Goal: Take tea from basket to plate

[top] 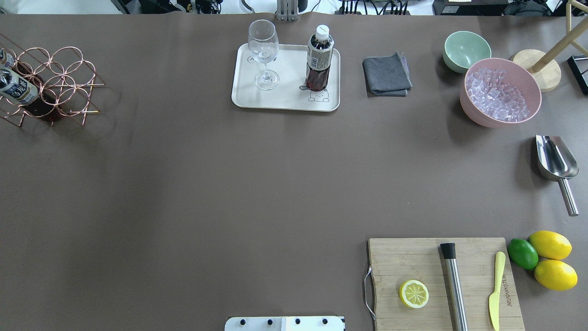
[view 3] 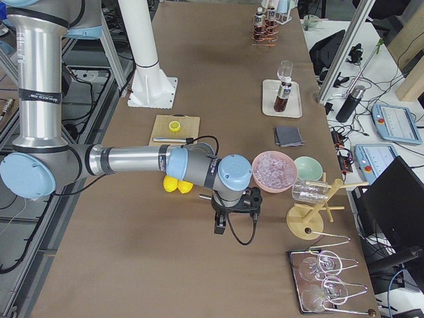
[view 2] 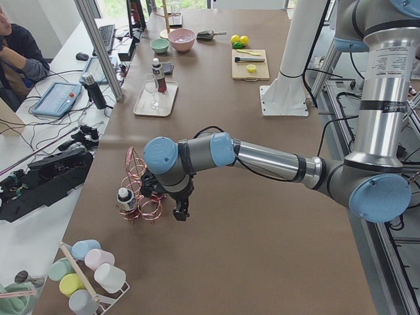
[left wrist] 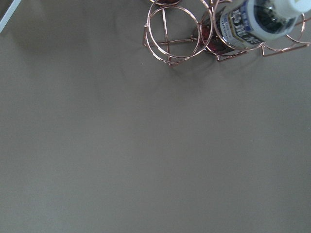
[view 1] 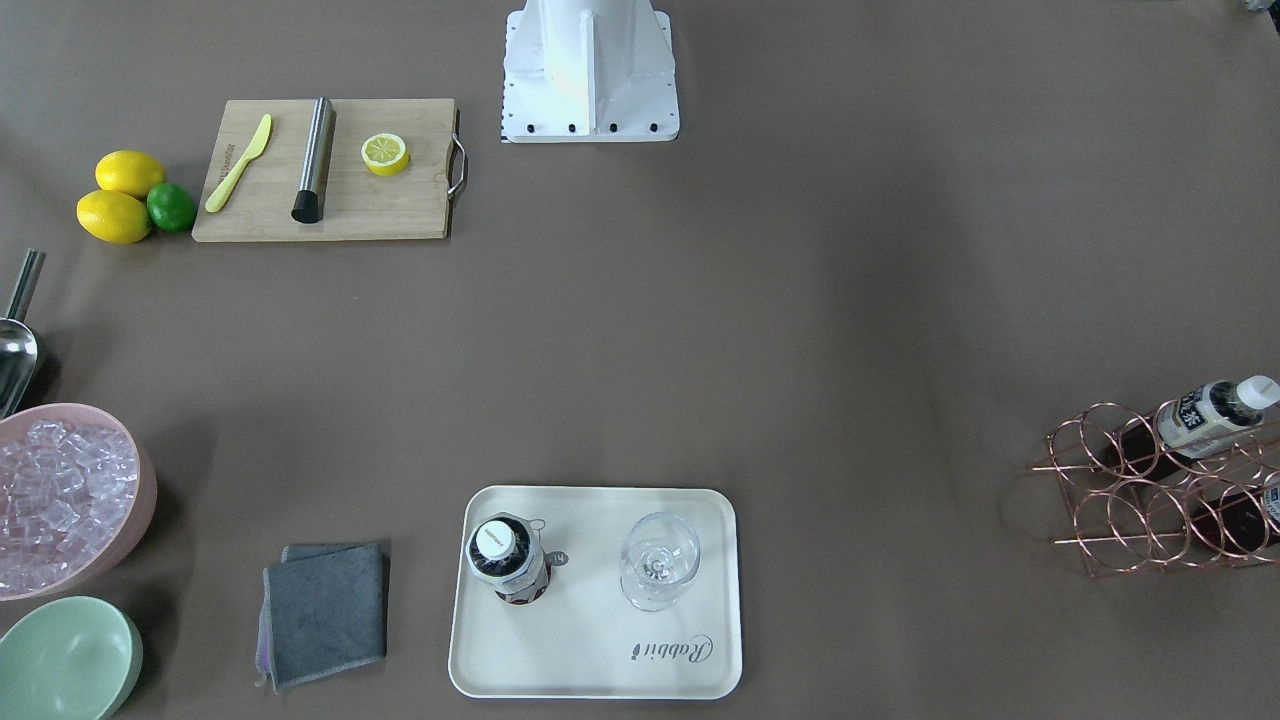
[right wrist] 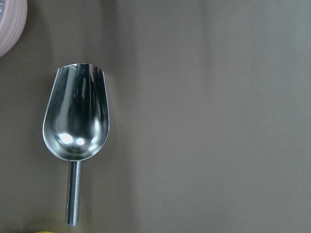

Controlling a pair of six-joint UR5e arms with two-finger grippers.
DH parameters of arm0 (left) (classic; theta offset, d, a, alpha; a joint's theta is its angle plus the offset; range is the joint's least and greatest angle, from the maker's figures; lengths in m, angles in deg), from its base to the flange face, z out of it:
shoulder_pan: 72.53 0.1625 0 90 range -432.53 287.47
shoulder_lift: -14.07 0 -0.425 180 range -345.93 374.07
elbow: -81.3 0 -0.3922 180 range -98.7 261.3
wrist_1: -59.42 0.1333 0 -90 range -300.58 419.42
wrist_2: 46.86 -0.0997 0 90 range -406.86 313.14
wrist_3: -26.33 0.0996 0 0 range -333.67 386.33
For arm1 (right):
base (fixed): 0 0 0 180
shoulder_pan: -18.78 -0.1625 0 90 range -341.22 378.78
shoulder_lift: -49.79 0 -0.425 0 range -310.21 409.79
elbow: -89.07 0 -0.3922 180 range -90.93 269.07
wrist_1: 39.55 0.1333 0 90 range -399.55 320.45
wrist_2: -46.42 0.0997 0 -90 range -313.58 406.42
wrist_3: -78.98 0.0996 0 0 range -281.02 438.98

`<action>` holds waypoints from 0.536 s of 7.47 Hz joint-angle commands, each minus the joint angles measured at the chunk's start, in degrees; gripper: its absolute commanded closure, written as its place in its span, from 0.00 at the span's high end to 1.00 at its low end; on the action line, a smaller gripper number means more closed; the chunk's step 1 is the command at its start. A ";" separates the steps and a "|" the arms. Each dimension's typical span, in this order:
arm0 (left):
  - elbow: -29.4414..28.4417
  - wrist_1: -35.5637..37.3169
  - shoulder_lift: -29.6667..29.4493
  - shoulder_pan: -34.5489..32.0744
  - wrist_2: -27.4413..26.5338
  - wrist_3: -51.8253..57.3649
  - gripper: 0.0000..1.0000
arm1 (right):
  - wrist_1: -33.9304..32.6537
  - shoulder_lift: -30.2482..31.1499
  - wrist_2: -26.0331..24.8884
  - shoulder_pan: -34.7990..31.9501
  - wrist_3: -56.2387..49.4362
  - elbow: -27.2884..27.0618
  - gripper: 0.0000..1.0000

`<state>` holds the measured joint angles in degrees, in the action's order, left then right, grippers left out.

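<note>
Tea (top: 319,59) stands upright on the plate (top: 285,99) beside a glass (top: 263,46), so the transfer looks complete. Left gripper (view 2: 169,205) and right gripper (view 3: 233,217) hang well away from the plate; their jaws are released. Basket (top: 50,85), far from the plate, holds another bottle (top: 18,89), should a further grasp be called for.

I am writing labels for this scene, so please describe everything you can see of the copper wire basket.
The basket is a copper-coloured wire carrier of round ring cells. It stands on the brown table at the robot's left end. A tea bottle sits in one cell, its white cap above the rings.
</note>
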<state>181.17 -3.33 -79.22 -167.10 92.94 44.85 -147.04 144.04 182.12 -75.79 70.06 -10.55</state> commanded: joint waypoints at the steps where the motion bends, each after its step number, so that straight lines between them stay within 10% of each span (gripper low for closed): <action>1: 0.06 -8.56 5.81 1.93 -1.19 -6.38 0.98 | 0.00 0.05 0.09 0.00 -0.05 -0.05 1.00; 4: -0.11 -29.15 14.88 3.95 -5.95 -15.64 0.98 | 0.00 0.05 0.00 -0.09 -0.05 0.13 1.00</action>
<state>181.13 -23.05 -68.41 -164.65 88.20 36.57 -147.05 144.09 182.20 -75.79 70.02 -10.56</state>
